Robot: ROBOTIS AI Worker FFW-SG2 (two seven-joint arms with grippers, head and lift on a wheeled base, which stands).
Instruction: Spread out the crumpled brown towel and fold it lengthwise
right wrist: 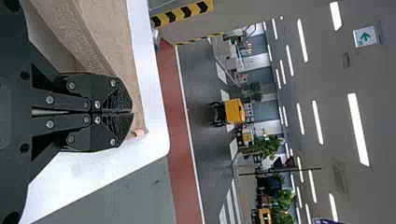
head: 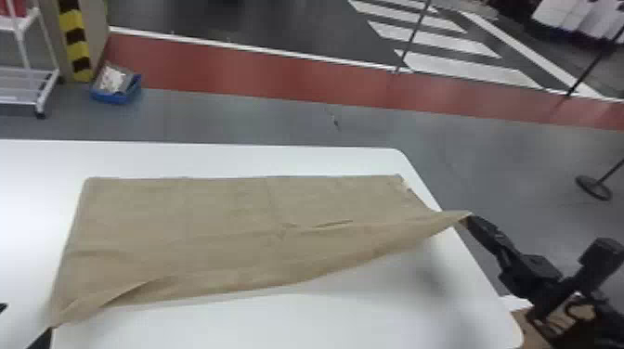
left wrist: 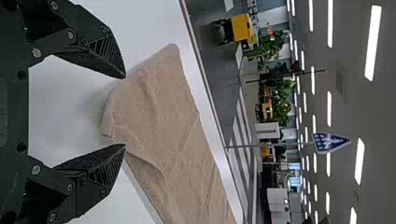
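Observation:
The brown towel [head: 232, 222] lies spread wide on the white table, its near edge uneven. At its near right corner, raised off the table, my right gripper [head: 466, 219] is shut on the cloth. Beside the near left corner is my left gripper [head: 23, 321], fingers spread, one tip close to that corner. In the left wrist view the left gripper [left wrist: 125, 111] stands open, with the end of the towel [left wrist: 159, 102] by its fingertips. The right wrist view has the right gripper [right wrist: 132, 112] with its fingers together and the towel [right wrist: 107, 37] running away from them.
The white table [head: 362, 306] has a rounded far right corner and a right edge near my right arm. On the floor beyond stand a blue tray [head: 116, 96], a white rack [head: 35, 100] and a pole base [head: 594, 187].

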